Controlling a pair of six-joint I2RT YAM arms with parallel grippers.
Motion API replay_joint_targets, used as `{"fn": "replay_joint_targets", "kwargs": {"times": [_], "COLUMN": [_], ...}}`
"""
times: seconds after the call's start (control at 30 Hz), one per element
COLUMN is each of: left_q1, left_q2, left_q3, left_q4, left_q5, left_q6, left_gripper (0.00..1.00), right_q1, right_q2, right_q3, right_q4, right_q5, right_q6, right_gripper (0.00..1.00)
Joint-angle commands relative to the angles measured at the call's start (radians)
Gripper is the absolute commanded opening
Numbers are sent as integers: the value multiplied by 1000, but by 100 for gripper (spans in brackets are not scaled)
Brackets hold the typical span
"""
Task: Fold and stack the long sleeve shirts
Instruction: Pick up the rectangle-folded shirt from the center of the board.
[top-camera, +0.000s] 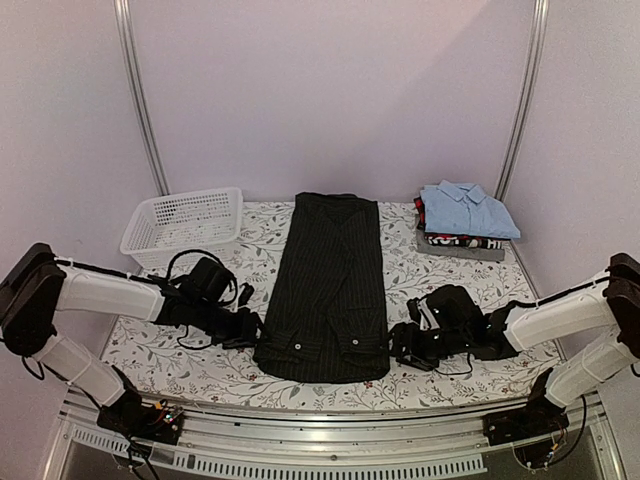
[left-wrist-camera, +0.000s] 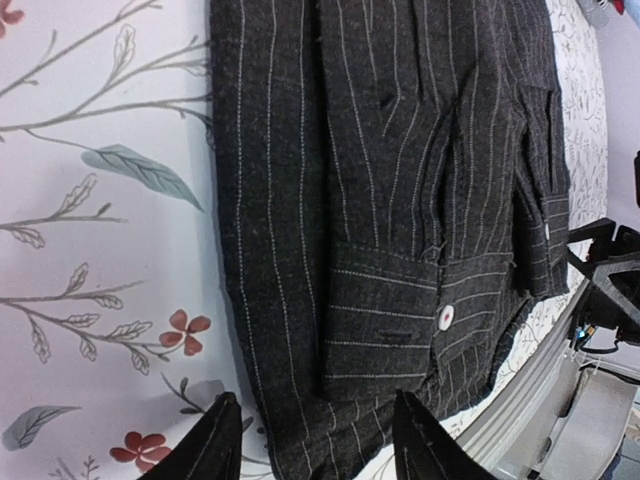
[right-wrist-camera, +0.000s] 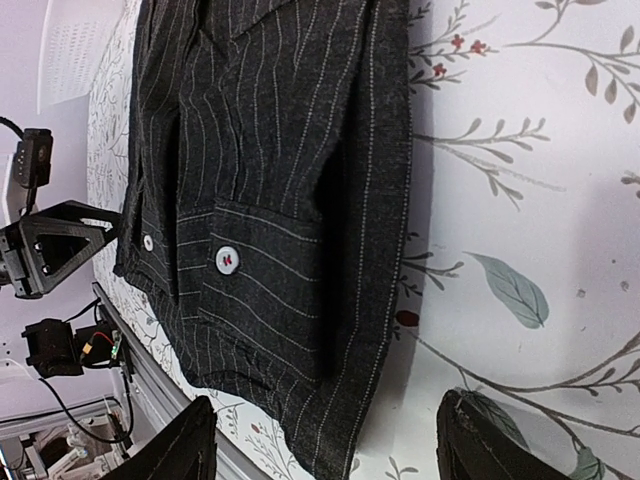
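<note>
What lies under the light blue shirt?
A folded red, black and white garment above a grey layer. The light blue shirt covers most of both, so their kind is hidden.

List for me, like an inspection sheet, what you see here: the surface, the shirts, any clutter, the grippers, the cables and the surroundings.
Surface: tablecloth with a leaf and flower print, lying flat.
Job's things: black pinstriped shirt folded into a long strip in the middle; light blue shirt folded on top of a pile of folded clothes at the far right.
Clutter: white basket at the far left.
Grippers: left gripper and right gripper both open, low at either side of the black shirt's near end.
Cables: black cables loop off both wrists.
Surroundings: pale walls, metal posts, metal rail along the near edge.
</note>
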Motion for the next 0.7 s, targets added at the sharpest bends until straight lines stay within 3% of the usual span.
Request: {"fn": "replay_joint_targets", "kwargs": {"times": [0.0, 0.67], "left_q1": [13, -131], "left_q2": [41, 156], "left_q3": [-18, -45], "left_q4": [80, 246], "left_q5": [56, 85], "left_q6": [11, -172], "left_gripper": [50, 26], "right_q1": [-10, -36], "right_q2": [38, 122], "right_q3": [-9, -31], "right_q4": [76, 174], "right_q5": [-38, -67], "right_q6": [22, 72], "right_gripper": [74, 53]}}
